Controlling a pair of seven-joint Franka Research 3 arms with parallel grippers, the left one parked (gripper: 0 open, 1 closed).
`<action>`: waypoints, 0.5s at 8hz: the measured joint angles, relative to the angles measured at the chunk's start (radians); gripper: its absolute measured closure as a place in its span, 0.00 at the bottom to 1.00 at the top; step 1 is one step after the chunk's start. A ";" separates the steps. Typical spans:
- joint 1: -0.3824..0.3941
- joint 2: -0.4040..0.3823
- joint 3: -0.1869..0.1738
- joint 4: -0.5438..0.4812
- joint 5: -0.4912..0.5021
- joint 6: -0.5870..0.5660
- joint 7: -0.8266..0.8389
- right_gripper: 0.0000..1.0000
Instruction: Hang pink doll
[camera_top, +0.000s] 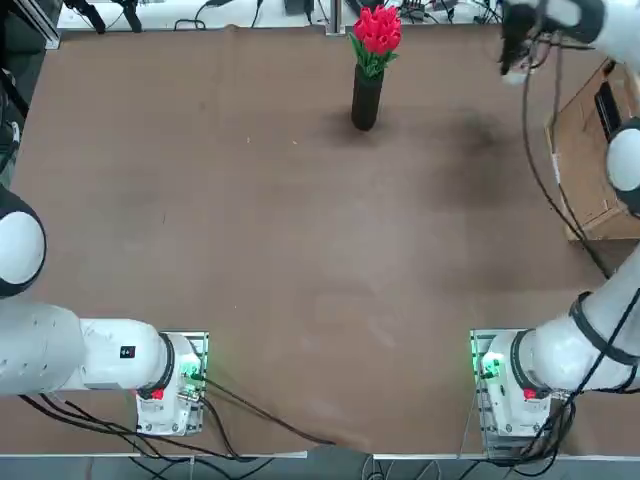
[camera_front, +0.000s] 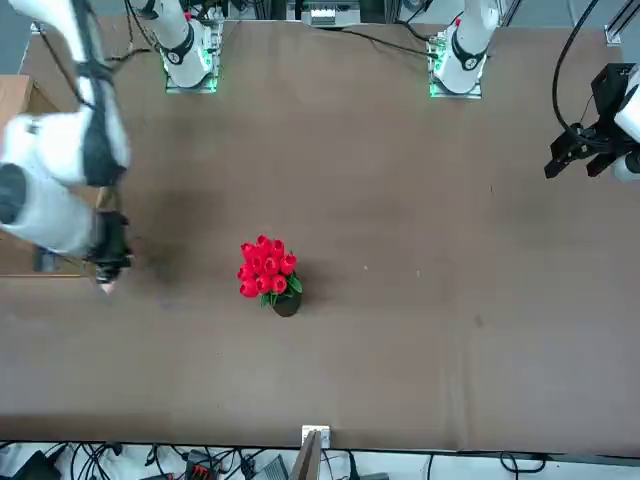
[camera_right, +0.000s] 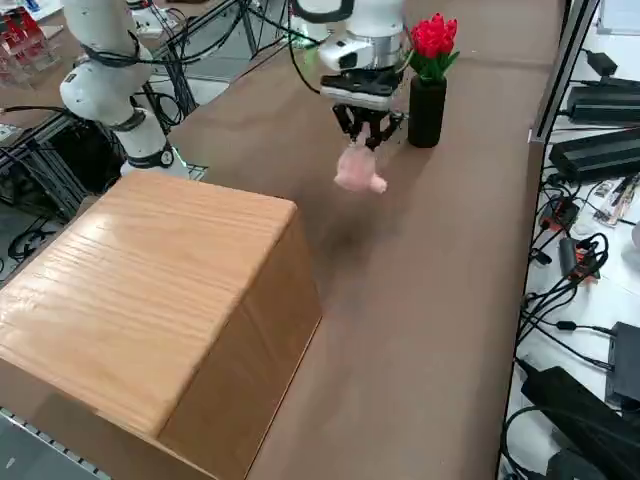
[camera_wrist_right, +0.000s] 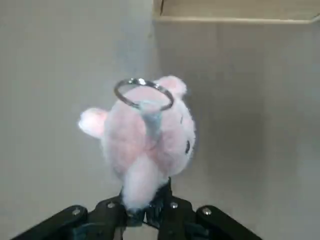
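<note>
The right gripper (camera_right: 368, 133) is up in the air over the brown tabletop (camera_top: 300, 250). Its 2 fingers (camera_wrist_right: 112, 212) are pinched tight on the pink doll (camera_right: 358, 172). The doll hangs down below the fingers and does not touch the tabletop. Its blurry shadow lies on the tabletop under it.

In the wrist view the pink doll (camera_wrist_right: 145, 140) is soft and fluffy, pale pink and white. It has 2 small round ears and a little dark eye on its side. A thin silver ring (camera_wrist_right: 143, 93) sits at the end of the doll away from the fingers. The fingers hold the narrow end.

From the top, the right gripper (camera_top: 513, 62) is at the far right part of the tabletop, near the back edge. A big wooden box (camera_right: 150, 300) stands at the right edge of the tabletop, near the gripper, and the doll is not touching it.

A black vase (camera_right: 426, 110) with red tulips (camera_right: 433, 36) stands upright on the tabletop, toward the middle of the back edge. In the side view it looks close behind the gripper, but from the top the vase (camera_top: 367, 97) is well apart from it.
</note>
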 joint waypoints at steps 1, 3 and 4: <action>-0.062 -0.020 -0.001 -0.001 0.068 -0.024 -0.054 0.96; -0.182 -0.055 -0.002 -0.001 0.224 -0.090 -0.206 0.96; -0.241 -0.068 -0.002 -0.002 0.266 -0.115 -0.277 0.96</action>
